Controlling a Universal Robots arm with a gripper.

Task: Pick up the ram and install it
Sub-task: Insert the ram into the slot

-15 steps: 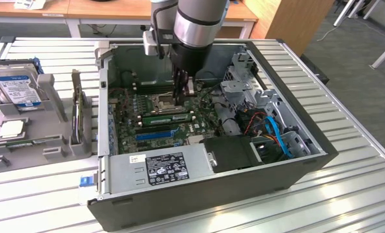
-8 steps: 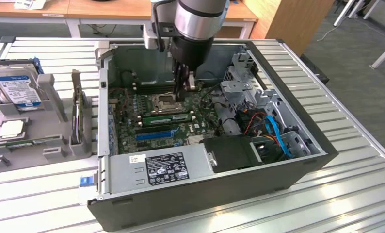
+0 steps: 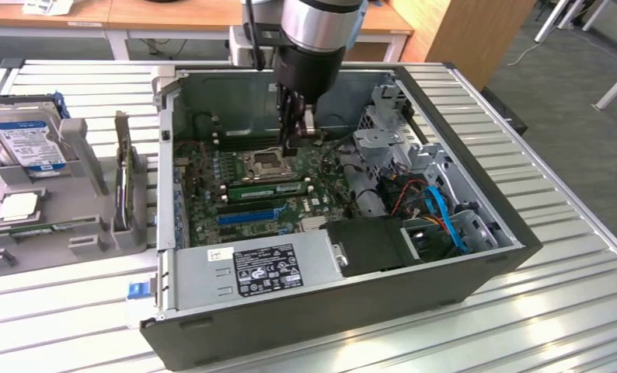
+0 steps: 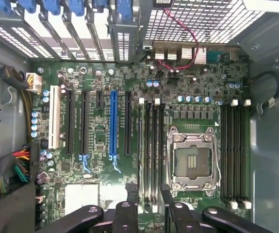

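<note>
Empty claw [image 4: 147,190], only partly open, hovers above the memory slots [image 4: 151,150]; the ram [image 3: 272,186], at the processor socket's [image 3: 265,165] 6 o'clock, looks seated, so installing likely needs only a level press

Silver arm [image 3: 324,23] ends in a black, bolted claw [image 4: 147,190]

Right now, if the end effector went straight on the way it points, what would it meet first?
Probably the black memory slots beside the CPU socket: the open end effector straddles them in the wrist view. Height above them is unclear.
</note>
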